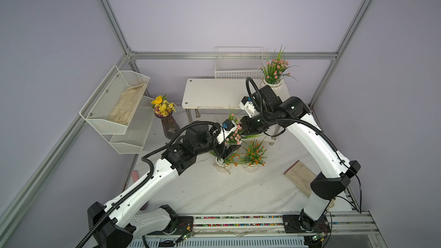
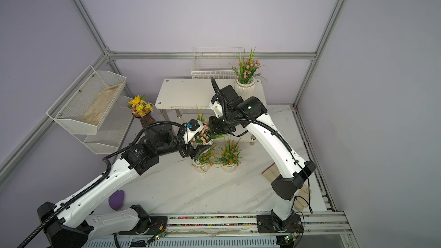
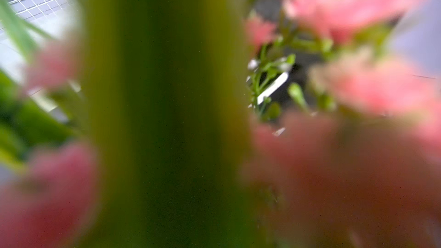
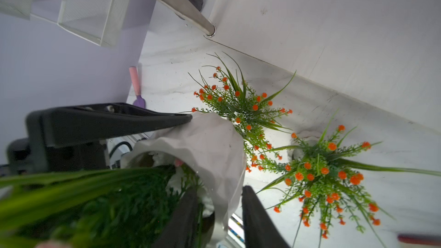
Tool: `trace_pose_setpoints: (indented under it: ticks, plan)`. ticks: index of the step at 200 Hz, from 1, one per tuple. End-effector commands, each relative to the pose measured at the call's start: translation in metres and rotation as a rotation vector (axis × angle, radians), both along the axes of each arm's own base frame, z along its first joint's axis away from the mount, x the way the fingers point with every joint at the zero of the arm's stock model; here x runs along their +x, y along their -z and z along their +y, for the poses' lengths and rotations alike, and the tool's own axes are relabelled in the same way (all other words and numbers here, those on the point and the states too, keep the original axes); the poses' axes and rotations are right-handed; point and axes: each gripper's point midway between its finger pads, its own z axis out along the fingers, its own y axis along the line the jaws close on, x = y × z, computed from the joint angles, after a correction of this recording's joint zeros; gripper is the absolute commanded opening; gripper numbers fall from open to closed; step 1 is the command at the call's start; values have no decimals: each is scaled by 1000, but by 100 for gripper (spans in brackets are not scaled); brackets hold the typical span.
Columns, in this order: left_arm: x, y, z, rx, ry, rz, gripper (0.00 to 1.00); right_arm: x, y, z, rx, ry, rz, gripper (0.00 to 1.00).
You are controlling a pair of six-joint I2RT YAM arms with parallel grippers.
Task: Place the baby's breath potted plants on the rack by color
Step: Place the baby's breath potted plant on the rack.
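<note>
Looks like a handover mid-air. A pink-flowered plant in a white ribbed pot (image 4: 210,144) hangs tilted over the surface (image 1: 214,192). It is just in front of the white two-tier rack with metal tube legs (image 1: 214,91). Below it stand an orange-flowered plant in a white pot (image 4: 238,101) and its twin (image 4: 322,175). The other pink plant (image 1: 275,67) is on the rack's top board, far right corner.

Tools:
- The right tool (image 4: 218,194) is partly spread and straddles the pot's rim wall, one jaw inside the mouth and one outside. Can't tell if it pinches.
- The left tool (image 1: 231,151) is spread wide. One finger (image 4: 107,120) lies along the pot's outer side and the other is hidden, so its grip is unconfirmed.
- The left wrist view shows only blurred leaves and pink blooms.

Handling, my read: the pot looks light, rigid and glossy, so likely slippery, though the ribs should help. The foliage is soft and won't bear a grip. Take the pot body across the ribs, under the rim, and level it before setting it down beside the other pink plant.
</note>
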Motion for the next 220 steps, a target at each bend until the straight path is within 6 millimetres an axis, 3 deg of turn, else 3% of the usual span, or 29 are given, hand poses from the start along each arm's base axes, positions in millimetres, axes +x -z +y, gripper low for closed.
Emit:
trace_pose_setpoints:
  ticks: [1, 29, 77, 138, 220]
  plan:
    - [-2, -55, 14, -122, -56, -121, 37, -3, -28, -2, 63, 0, -76, 45]
    - [0, -66, 24, -152, -103, -146, 28, -1, -30, -7, 53, 23, -93, 48]
    - [15, -77, 37, -148, -201, -148, 24, 2, -55, -28, 73, 97, -160, 53]
    - [21, -123, 59, -195, -300, -204, 21, 2, -63, -53, 56, 161, -205, 59]
    - [41, -184, 89, -273, -472, -307, 19, -5, -52, -62, 40, 157, -199, 60]
